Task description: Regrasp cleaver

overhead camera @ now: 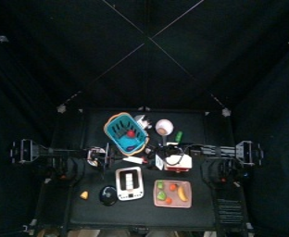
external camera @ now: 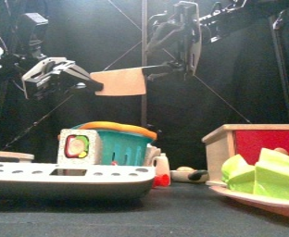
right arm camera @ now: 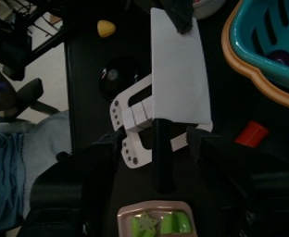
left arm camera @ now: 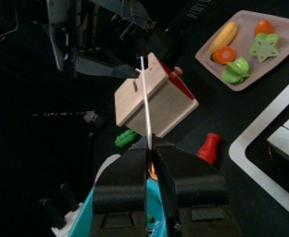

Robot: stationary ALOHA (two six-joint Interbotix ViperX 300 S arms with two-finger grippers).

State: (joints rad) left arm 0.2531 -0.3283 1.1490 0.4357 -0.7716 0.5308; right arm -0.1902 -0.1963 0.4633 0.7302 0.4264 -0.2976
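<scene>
I have the cleaver up in the air, its blade clamped in my left gripper. My right gripper hangs wide apart just beyond the blade. It looks rigid, light and flat-sided, so I'd pinch the blade's faces.

Open air is left above the crowded table, where the cleaver is held. Passage below is blocked by the teal basket, the white tray and the wooden box.
</scene>
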